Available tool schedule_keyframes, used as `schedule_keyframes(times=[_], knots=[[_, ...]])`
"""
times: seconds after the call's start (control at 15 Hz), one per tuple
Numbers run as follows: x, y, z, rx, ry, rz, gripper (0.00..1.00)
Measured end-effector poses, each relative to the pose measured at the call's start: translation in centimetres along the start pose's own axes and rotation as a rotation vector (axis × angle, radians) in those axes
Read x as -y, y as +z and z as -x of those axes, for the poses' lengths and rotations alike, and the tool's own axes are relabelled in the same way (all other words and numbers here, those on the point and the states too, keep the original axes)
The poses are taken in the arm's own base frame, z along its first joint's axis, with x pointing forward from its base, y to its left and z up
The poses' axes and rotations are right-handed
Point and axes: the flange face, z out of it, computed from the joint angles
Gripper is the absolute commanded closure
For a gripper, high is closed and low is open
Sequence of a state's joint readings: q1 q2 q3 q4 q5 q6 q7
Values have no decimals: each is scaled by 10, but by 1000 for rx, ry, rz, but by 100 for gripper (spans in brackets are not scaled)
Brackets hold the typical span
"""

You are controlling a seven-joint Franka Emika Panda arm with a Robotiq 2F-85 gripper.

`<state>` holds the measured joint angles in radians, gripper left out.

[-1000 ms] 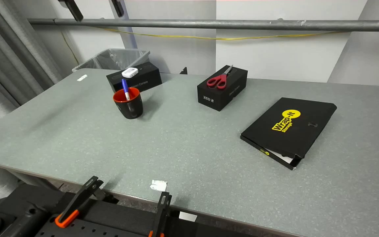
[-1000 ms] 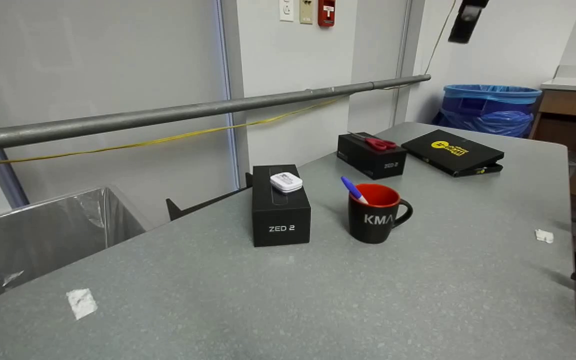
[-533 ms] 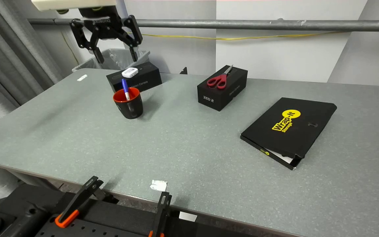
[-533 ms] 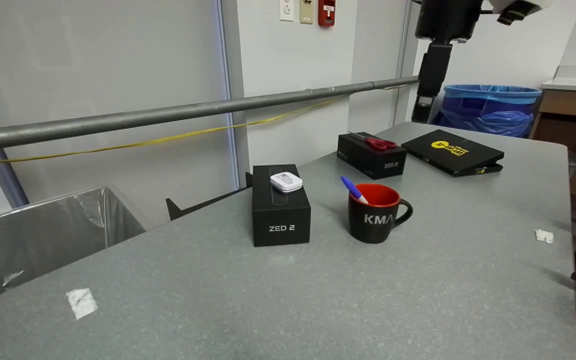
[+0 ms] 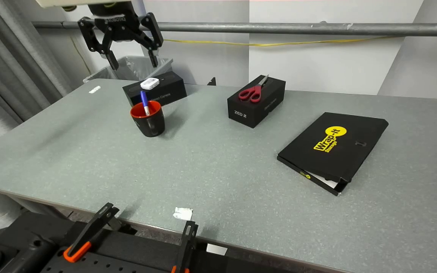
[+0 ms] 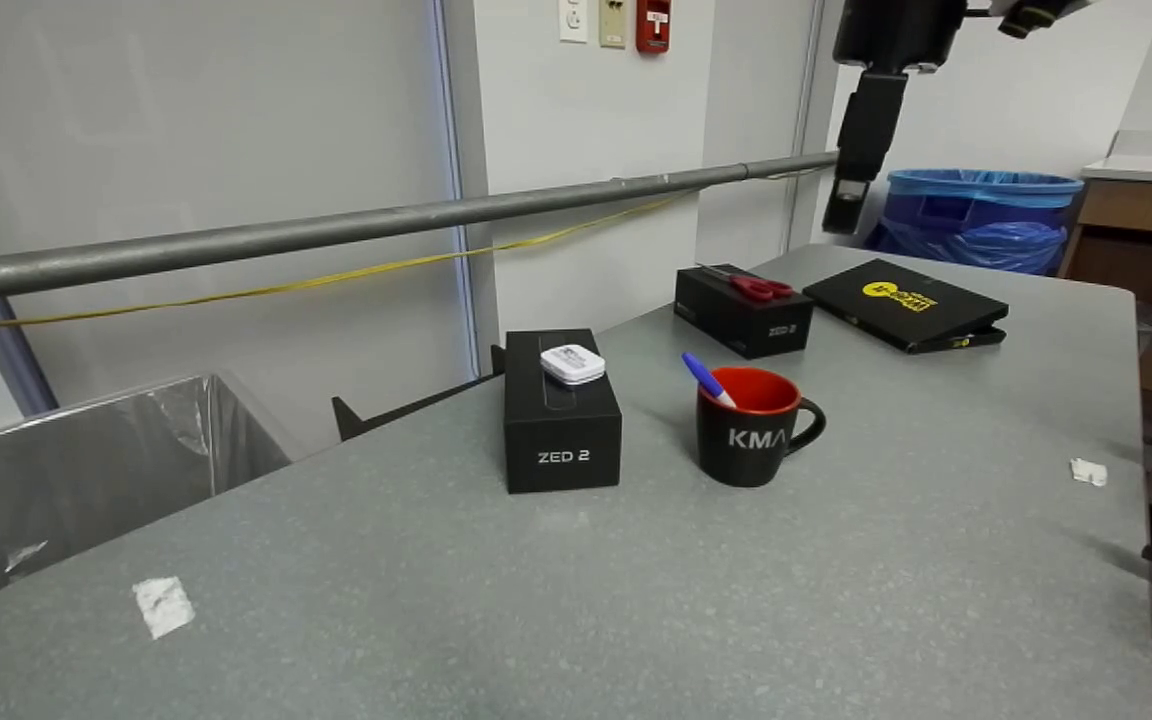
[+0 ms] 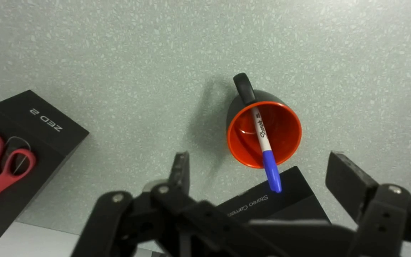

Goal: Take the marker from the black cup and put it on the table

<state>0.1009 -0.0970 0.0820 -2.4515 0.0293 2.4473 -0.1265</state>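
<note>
Black end effector (image 5: 134,63) hangs upper left in an exterior view, fingers apart. Best pinch slim blue-capped marker (image 7: 264,145) high, clear of red-lined black cup (image 5: 151,126).

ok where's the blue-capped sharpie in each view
In an exterior view: Sharpie marker, left of centre, above mid-height.
In an exterior view: Sharpie marker, right of centre, near mid-height.
Wrist view: Sharpie marker, right of centre, slightly below mid-height.
Shared landmark: the red-lined black mug holding it in all three.

grey speckled table (image 5: 218,170): black cup (image 6: 748,430) upright, 2 black boxes (image 6: 561,425) (image 6: 741,320), flat black wrap-it case (image 5: 332,151), 2 white scraps (image 5: 183,213) (image 5: 95,89).
</note>
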Motion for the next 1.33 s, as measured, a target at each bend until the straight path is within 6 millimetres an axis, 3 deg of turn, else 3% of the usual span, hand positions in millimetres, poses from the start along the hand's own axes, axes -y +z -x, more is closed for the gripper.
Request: schedule_keyframes(times=[0.13,1.13,1.2,1.27,1.33], knots=[[3,9,-3,15,-5,-4,0],[51,128,-78,7,-82,-8,0],[52,132,-81,1,-85,-9,2],[54,134,-82,-3,-88,-10,26],[55,136,-84,-7,-90,-11,27]])
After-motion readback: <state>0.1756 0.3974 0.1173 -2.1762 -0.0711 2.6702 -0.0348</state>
